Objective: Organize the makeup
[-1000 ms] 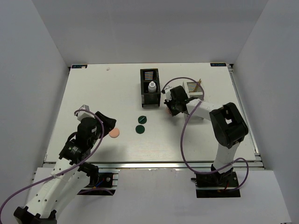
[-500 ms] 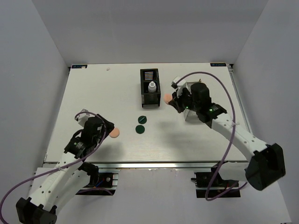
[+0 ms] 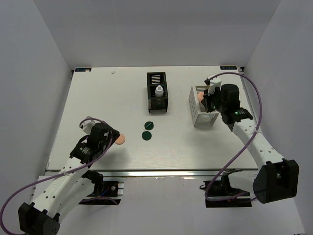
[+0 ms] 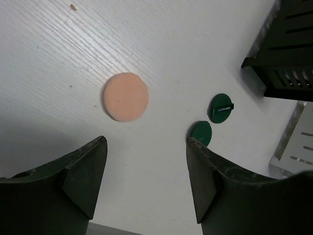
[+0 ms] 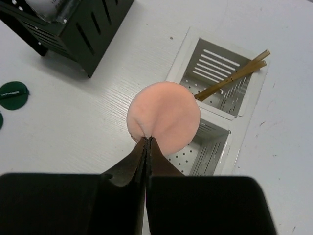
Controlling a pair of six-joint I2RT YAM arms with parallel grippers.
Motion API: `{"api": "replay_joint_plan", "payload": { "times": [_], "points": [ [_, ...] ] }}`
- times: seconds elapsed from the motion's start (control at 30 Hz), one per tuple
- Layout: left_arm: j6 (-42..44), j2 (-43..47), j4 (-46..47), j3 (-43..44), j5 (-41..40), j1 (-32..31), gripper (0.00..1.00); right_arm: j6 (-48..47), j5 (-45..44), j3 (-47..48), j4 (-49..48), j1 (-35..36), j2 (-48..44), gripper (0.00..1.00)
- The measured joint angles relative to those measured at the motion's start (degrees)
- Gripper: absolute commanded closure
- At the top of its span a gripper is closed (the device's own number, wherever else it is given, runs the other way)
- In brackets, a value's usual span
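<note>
My right gripper (image 5: 146,139) is shut on a peach round puff (image 5: 164,116) and holds it above the white slotted organizer box (image 5: 250,105), over its near compartment; in the top view the puff (image 3: 202,97) sits over the box (image 3: 195,119). Two tan sticks (image 5: 234,75) lean in the far compartment. My left gripper (image 4: 146,171) is open and empty, just short of the second peach puff (image 4: 125,96), which lies on the table (image 3: 120,139). Two dark green discs (image 4: 221,107) (image 4: 201,133) lie to its right (image 3: 148,130). A small white bottle (image 3: 159,91) stands in the black organizer box.
The black slotted organizer box (image 3: 156,100) stands at the table's middle back, also in the left wrist view (image 4: 286,54) and right wrist view (image 5: 83,24). Grey walls enclose the table on three sides.
My right gripper has carried its peach puff from beside the black box rightward to above the white box. My left gripper has lowered and edged toward the puff on the table.
</note>
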State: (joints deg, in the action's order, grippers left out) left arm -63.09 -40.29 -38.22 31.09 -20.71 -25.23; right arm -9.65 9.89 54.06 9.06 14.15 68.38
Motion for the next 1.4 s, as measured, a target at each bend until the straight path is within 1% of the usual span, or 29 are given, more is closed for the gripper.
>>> {"api": "replay_joint_plan", "payload": {
  "times": [0.37,0.4,0.43,0.47,0.57,0.63,0.77,0.83,0.87,0.97,1.1,1.2,1.27,1.37,1.4],
  "points": [
    [-0.9,0.0,0.0,0.0,-0.1,0.0,0.25,-1.3,-3.8,-3.2,1.1,-2.1,4.4,1.0],
    [-1.0,0.0,0.1,-0.1,-0.1,0.0,0.25,-1.3,-4.0,-3.4,1.3,-2.3,4.5,0.95],
    [-1.0,0.0,0.1,-0.2,-0.1,0.0,0.25,-1.4,-4.0,-3.4,1.4,-2.5,4.6,0.89],
    [-1.1,0.0,0.1,-0.3,-0.1,0.0,0.25,-1.5,-4.1,-3.4,1.4,-2.6,4.7,0.75],
    [-1.2,-0.1,0.0,-0.4,-0.1,0.0,0.25,-2.0,-4.2,-3.4,1.4,-2.8,4.9,0.52],
    [-1.4,-0.5,0.0,-0.4,-0.1,0.0,0.25,-2.4,-4.1,-3.4,1.4,-2.9,4.9,0.48],
    [-2.0,-2.7,0.0,-0.4,-0.3,0.0,0.25,-2.6,-3.9,-3.4,1.4,-2.9,4.9,0.5],
    [-2.6,-4.8,-0.3,-0.2,-0.4,0.0,0.26,-2.6,-3.7,-3.4,1.4,-3.0,4.8,0.55],
    [-2.9,-6.1,-0.5,0.2,-0.4,0.0,0.27,-2.7,-3.4,-3.4,1.4,-3.1,4.7,0.6],
    [-3.9,-11.5,-1.4,2.2,-0.5,0.0,0.29,-4.3,0.4,-3.4,1.6,-4.0,2.7,0.65],
    [-4.7,-19.6,-2.7,6.2,-0.5,0.0,0.3,-8.4,10.0,-3.6,1.3,-5.1,-5.3,0.65],
    [-4.7,-26.8,-3.0,9.4,-0.5,0.0,0.3,-9.5,15.3,-4.1,-0.4,-5.1,-11.1,0.65],
    [-4.3,-31.4,-2.8,11.1,-0.5,0.0,0.31,-9.7,17.5,-4.2,-0.7,-5.0,-12.4,0.65],
    [-3.1,-38.0,-2.2,13.7,-0.5,0.0,0.35,-9.6,18.5,-5.0,-0.6,-5.1,-12.1,0.65],
    [-2.6,-40.1,-2.1,14.7,-0.4,0.0,0.37,-9.6,18.7,-5.7,-0.3,-5.1,-12.0,0.65]
  ]
}}
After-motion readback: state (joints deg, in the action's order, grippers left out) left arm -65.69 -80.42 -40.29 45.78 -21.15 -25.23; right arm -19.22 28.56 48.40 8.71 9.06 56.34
